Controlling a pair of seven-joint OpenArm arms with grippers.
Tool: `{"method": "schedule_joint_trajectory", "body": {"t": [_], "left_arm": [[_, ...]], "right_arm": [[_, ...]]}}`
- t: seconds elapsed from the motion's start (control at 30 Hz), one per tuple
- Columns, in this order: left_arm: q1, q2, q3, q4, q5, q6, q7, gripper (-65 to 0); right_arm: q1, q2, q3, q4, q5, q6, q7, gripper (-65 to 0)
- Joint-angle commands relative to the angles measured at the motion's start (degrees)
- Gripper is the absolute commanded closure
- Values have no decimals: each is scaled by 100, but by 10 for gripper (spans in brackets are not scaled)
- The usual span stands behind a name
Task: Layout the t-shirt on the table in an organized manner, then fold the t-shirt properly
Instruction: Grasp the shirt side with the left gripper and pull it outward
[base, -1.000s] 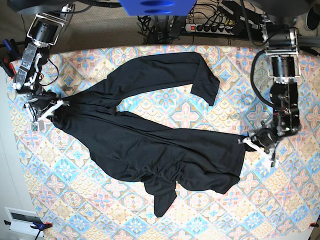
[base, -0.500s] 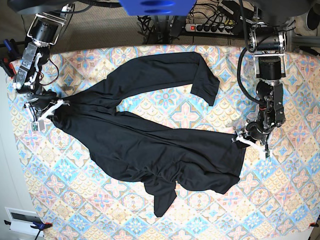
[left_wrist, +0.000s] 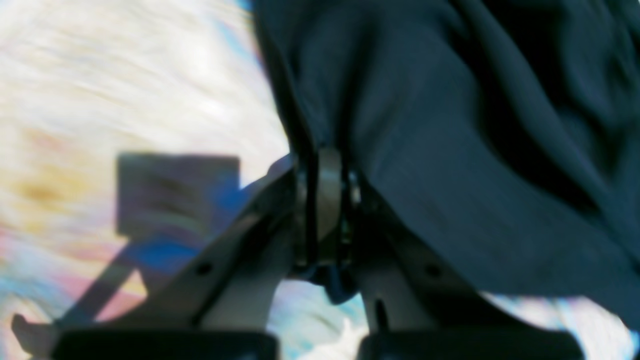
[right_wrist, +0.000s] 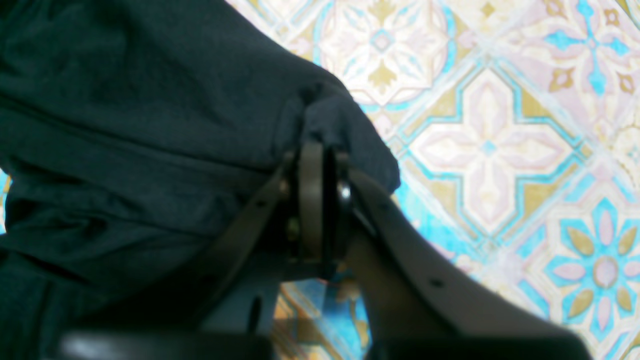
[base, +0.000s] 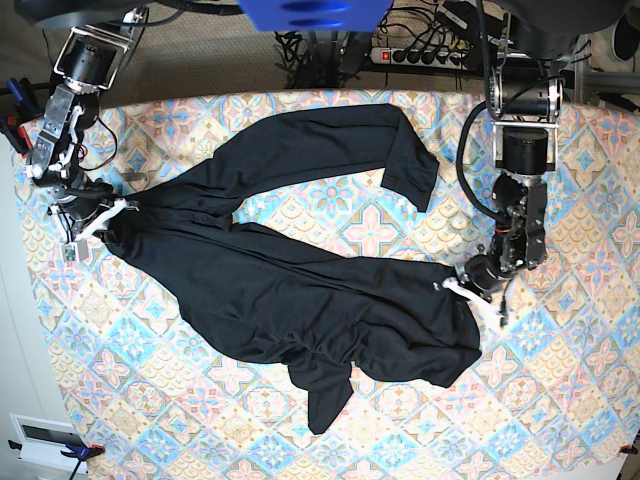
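black t-shirt (base: 300, 290) lies crumpled and spread across the patterned table (base: 560, 400). right gripper (base: 108, 214) is clamped on its edge at one end; left gripper (base: 462, 286), blurred at the wrist, seems pinched shut on the opposite edge.

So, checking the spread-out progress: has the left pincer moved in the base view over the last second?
Yes. The left pincer, shut on the t-shirt, has moved inward across the table, toward its middle.
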Motion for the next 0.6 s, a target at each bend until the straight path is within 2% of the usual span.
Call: {"method": "schedule_joint_trajectory", "body": {"t": [0.0,0.13,0.3,0.43,0.57], "left_arm": [[-27,-38,-16,406,-69,-20,256,0],[457,-486,-429,1997,-684,-64,1073,0],[923,-1110,-1466,3307,-1739,-125,2128,0],[976,-1550,-2258,3316,-2310,-125,2515,0],[615,-1673,-2275,2358,-2267,-116,2348,0]], "right_arm": [[84,128,35,121,83,32,133,0],[93,128,35,121,91,32,133,0],[119,128,35,121,83,32,133,0],[111,128,35,112,83,32,133,0],[119,128,35,86,83,32,133,0]]}}
